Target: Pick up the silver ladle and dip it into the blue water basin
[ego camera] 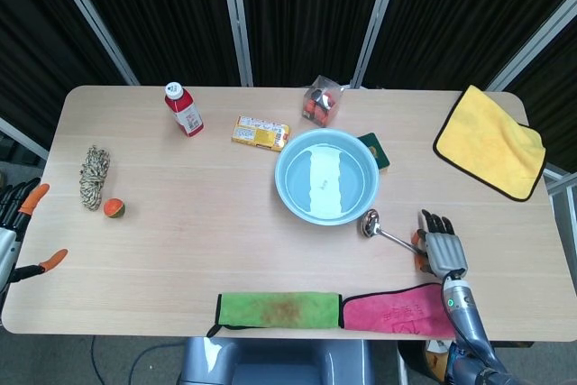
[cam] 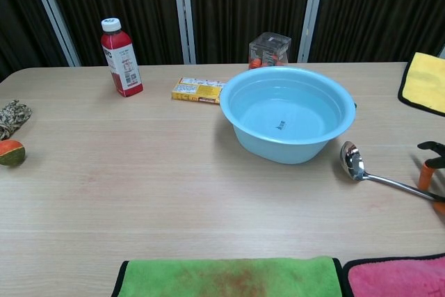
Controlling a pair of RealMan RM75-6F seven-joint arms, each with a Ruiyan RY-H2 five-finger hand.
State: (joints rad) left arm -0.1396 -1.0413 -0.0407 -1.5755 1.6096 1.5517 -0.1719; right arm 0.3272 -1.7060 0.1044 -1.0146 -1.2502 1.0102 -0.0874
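Note:
The silver ladle (ego camera: 381, 231) (cam: 372, 171) lies flat on the table, its bowl just right of the blue water basin (ego camera: 288, 188) (cam: 240, 133) and its handle running toward the front right. My right hand (ego camera: 438, 248) (cam: 430, 165) hovers over the far end of the handle, fingers spread, holding nothing. My left hand (ego camera: 16, 227) hangs off the table's left edge, open, with orange fingertips showing.
A pink cloth (ego camera: 397, 308) and a green cloth (ego camera: 278, 308) lie along the front edge. A yellow cloth (ego camera: 491, 142) sits at the back right. A red bottle (ego camera: 184, 109), yellow box (ego camera: 261, 132), clear container (ego camera: 322, 101), rope bundle (ego camera: 93, 176) and small ball (ego camera: 114, 208) stand further off.

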